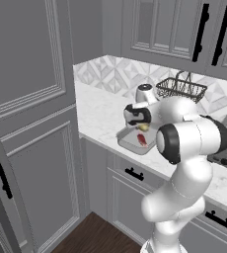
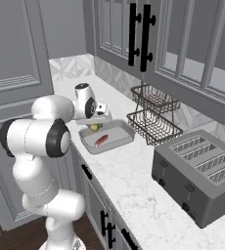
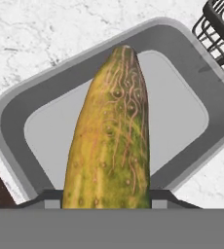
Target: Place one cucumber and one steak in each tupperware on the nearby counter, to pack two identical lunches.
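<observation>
You have the gripper [image 3: 106,202] pinching 1 cucumber [image 3: 111,141], its 2 fingers pressed on either side of the yellow-green body. In the hand view the cucumber points toward 12 o'clock over the grey tupperware [image 3: 182,53]. From the right base view, that tupperware [image 2: 122,141] sits on the counter [image 2: 134,180] with 1 red steak [image 2: 101,140] inside; the wire basket [image 2: 151,117] stands at its 3 o'clock, the toaster [image 2: 197,173] at 4 o'clock.

A steak [image 2: 101,140] lies in the tupperware [image 2: 122,138] on the counter [image 2: 134,180] (wire rack [image 2: 152,128] just behind, toaster [image 2: 202,171] to its right).
</observation>
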